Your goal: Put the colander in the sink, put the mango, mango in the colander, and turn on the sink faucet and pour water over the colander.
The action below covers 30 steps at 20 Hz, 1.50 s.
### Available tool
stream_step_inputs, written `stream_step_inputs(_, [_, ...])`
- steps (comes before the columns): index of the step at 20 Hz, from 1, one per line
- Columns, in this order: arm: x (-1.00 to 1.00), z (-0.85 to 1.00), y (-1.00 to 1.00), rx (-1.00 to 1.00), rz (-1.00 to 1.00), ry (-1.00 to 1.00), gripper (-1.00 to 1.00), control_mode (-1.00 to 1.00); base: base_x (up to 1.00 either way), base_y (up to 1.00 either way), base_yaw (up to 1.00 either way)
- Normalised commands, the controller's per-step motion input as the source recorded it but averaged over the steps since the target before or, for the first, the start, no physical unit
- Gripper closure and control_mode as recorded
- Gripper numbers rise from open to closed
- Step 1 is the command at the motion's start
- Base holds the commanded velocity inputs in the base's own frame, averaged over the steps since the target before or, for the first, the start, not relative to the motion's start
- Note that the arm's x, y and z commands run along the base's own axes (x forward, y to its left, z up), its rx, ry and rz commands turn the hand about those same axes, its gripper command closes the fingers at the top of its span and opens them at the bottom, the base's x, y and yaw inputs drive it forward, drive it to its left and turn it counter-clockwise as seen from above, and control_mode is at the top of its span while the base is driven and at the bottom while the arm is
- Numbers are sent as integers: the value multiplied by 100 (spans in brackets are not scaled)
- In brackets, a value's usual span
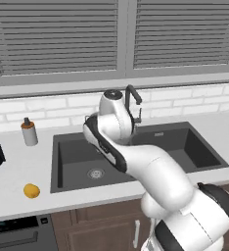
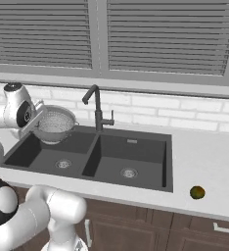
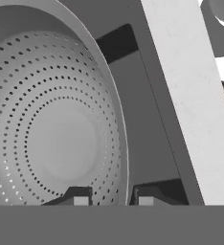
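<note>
**A home kitchen, rendered**

A dark double sink (image 2: 131, 152) is set into a pale counter (image 2: 204, 157) with a tall tap (image 2: 96, 105) behind it. White brick tiles (image 2: 175, 115) line the wall under windows with grey blinds (image 2: 165, 37). Brown cabinet doors (image 2: 136, 233) sit below, and a soap bottle (image 1: 29, 131) stands nearby.

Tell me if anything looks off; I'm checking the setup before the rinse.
Nothing is spilled or damaged. The gripper holds the colander by its rim, tilted above the sink. The yellow mango and the greenish mango lie on the counter at opposite ends.
</note>
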Motion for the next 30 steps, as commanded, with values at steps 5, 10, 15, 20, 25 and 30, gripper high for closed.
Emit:
stream_step_inputs(5, [62, -38, 0, 1, -1, 15, 100, -100, 0, 0, 0])
stream_step_inputs(10, [69, -24, 0, 0, 0, 15, 100, -100, 0, 0, 0])
stream_step_inputs(15, [56, -30, 10, -1, 0, 13, 100, -100, 0, 0, 0])
stream_step_inputs(20, [28, -51, 27, -8, 0, 5, 100, -100, 0, 0, 0])
stream_step_inputs(25, [18, -56, 27, -11, -1, 0, 100, -100, 0, 0, 0])
stream_step_inputs(30, [13, -53, 27, -6, -3, 0, 100, -100, 0, 0, 0])
